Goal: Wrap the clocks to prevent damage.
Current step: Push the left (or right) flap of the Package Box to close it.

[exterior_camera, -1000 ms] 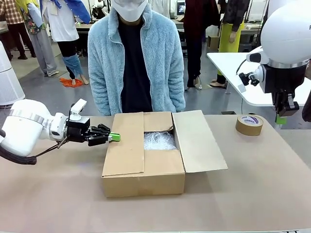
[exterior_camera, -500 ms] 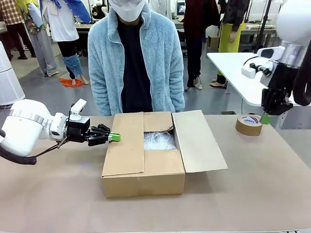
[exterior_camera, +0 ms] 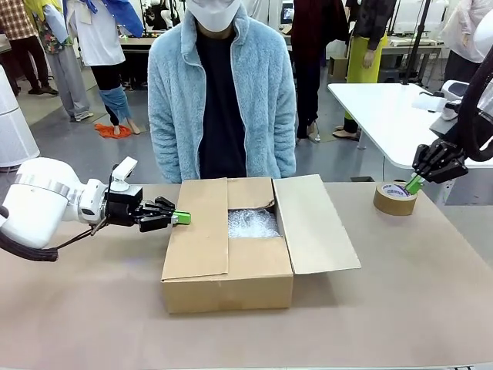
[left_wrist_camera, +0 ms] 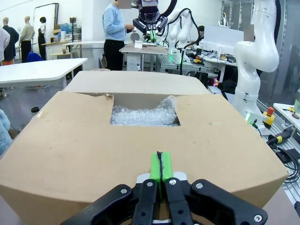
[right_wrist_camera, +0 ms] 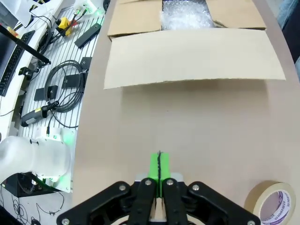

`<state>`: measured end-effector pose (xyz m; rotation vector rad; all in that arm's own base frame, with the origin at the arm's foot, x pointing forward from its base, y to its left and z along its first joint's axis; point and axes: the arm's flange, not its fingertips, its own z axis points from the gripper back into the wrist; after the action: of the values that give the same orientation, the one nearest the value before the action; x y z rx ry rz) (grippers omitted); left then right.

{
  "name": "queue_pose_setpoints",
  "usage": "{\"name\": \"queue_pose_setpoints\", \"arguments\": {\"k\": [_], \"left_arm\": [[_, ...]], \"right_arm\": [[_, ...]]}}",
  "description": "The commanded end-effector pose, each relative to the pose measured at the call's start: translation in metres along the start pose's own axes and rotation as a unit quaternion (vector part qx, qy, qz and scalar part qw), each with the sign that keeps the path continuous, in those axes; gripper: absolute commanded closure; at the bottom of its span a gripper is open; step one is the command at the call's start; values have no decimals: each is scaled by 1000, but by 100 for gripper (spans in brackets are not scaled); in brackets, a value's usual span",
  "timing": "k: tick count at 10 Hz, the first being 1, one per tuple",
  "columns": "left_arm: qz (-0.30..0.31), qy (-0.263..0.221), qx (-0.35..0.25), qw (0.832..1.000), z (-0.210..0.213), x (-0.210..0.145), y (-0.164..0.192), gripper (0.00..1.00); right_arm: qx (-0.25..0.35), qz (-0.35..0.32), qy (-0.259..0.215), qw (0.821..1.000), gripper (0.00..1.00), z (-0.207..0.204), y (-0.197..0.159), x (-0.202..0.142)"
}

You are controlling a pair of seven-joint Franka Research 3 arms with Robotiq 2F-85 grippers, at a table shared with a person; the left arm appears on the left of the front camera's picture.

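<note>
Two pairs of fingers are pinched shut, empty: our left fingers (exterior_camera: 182, 218) just left of the cardboard box (exterior_camera: 227, 254), our right fingers (exterior_camera: 414, 185) now lowered to the tape roll (exterior_camera: 395, 198) right of it. Bubble wrap (exterior_camera: 253, 223) shows inside the box, clocks hidden; we judge taping comes next

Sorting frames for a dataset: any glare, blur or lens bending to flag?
Front view: even light, sharp, a soft shadow under the open flap of the cardboard box. Left wrist view: wide lens bulges the box's near edge; bubble wrap glints. Right wrist view: the flap's edge bows; tape roll cut by the corner.
</note>
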<state>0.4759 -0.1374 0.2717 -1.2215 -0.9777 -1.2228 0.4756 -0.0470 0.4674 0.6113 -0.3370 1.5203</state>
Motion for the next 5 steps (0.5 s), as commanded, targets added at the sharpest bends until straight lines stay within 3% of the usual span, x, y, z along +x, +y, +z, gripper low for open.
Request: {"name": "queue_pose_setpoints", "arguments": {"k": [1,4,5], "left_arm": [[2,3,2,1000,-1,-3,0,100],[2,3,2,1000,-1,-3,0,100],[2,3,2,1000,-1,-3,0,100]], "right_arm": [[-1,20,2,1000,99,-1,4,16],[1,11,6,1000,99,-1,1,13],[-59,-2,-39,997,99,-14,9,4]]}}
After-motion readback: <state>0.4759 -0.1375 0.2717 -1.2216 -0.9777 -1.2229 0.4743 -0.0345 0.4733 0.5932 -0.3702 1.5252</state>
